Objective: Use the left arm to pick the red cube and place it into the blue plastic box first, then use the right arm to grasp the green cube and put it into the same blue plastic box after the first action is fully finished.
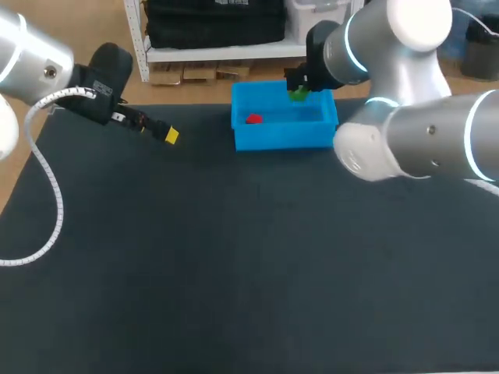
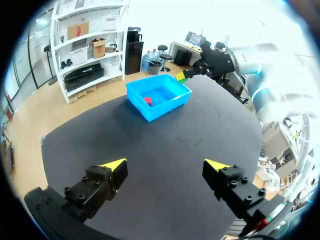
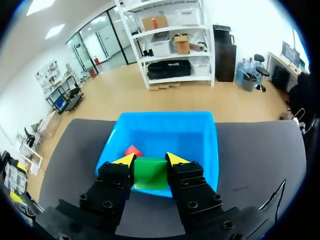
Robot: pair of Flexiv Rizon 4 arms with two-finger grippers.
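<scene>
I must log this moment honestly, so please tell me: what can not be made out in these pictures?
Right wrist view: the blue box floor beneath the green cube, covered by the cube and the right pincer.
Left wrist view: the red cube, too small to show how it lies.

Left gripper (image 2: pixel 165 167) well above dark table (image 2: pixel 165 142), fingers spread wide, nothing between them. Far ahead, blue plastic box (image 2: pixel 167 106) on table, well apart from gripper. Red cube (image 2: pixel 148 100) lying inside box, toward its left side. Right gripper (image 2: pixel 180 76) at box's far right corner, above rim, fingers clamped on green cube (image 2: pixel 183 79).
</scene>
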